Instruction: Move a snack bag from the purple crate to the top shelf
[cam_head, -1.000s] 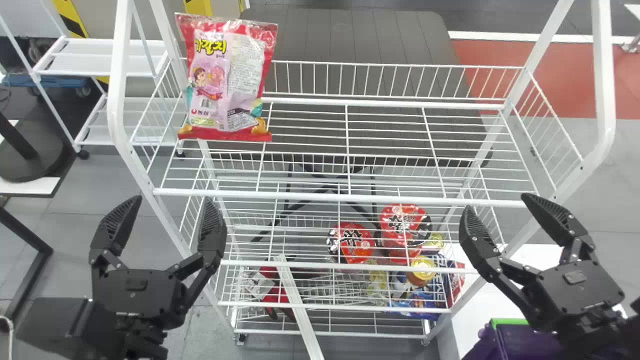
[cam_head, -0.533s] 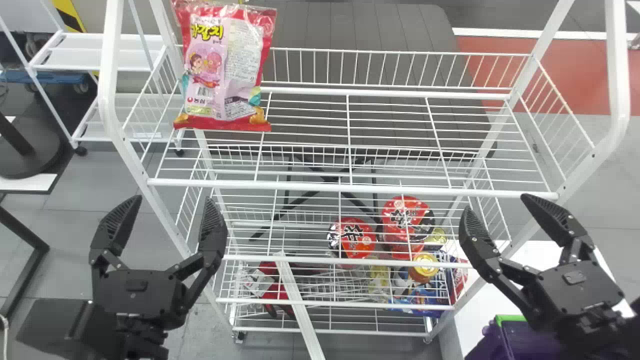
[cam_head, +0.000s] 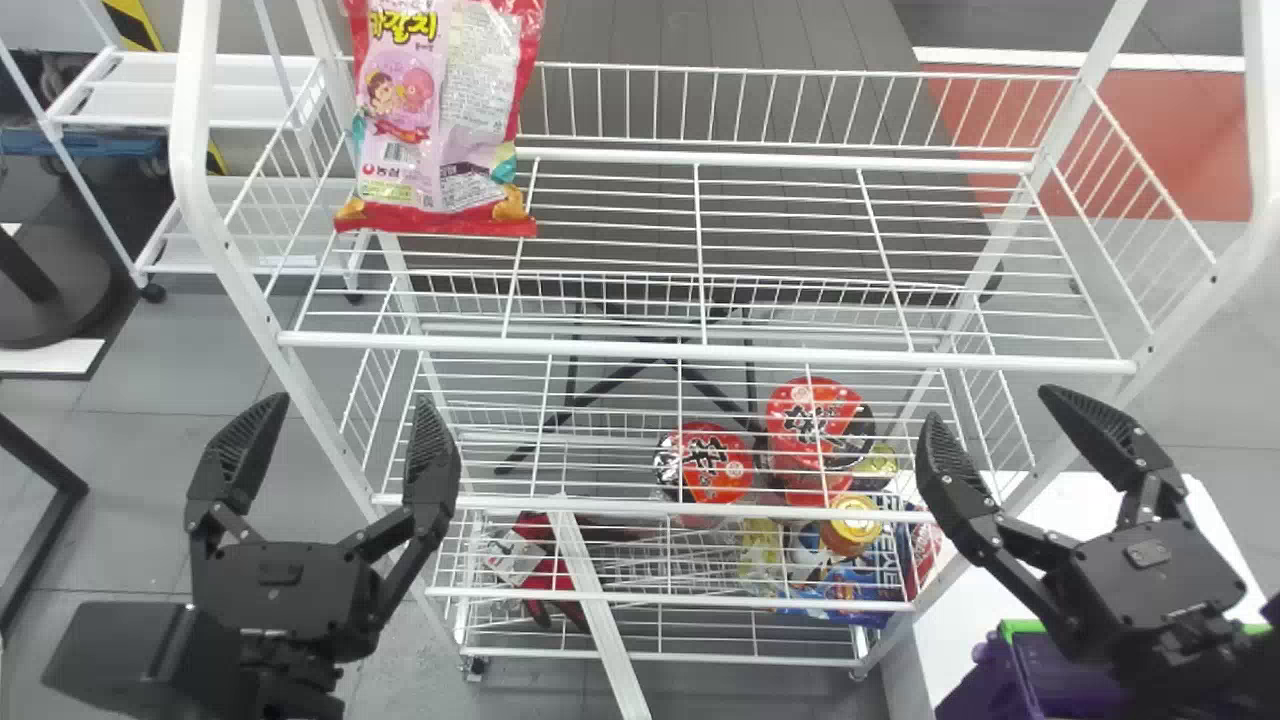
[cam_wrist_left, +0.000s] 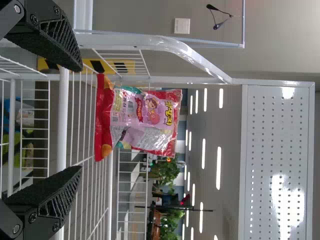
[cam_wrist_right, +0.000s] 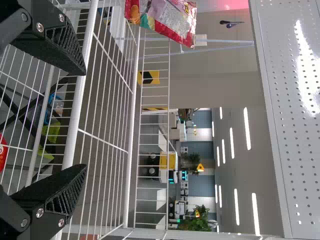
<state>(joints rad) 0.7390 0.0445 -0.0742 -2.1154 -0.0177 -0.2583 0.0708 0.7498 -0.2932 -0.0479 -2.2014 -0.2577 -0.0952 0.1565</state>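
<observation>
And there's your snack bag (cam_head: 435, 125), up on the top shelf (cam_head: 710, 352), over at the left end, upright with its printed face towards you! It's free of both grippers. Your left gripper (cam_head: 352, 400) hangs in front of the rack, its two black fingers spread wide, nothing between them. Over on the right, your right gripper (cam_head: 990, 404) has its fingers well apart too, and it's empty as well, with the purple crate (cam_head: 975, 695) low at that side.

So which step are you in? By the look of it, the placing is done and this is the withdrawal: bag delivered, both hands free. The next move asks for calm from you. Leave the bag alone, draw both grippers straight back, and give the front rail and the side posts plenty of room, because a spread finger could hook a wire and shake the whole rack. A jolt like that might topple the bag, which looks light and soft. Once you're clear, check that it stands steady, and only then fold the arms in to rest!
</observation>
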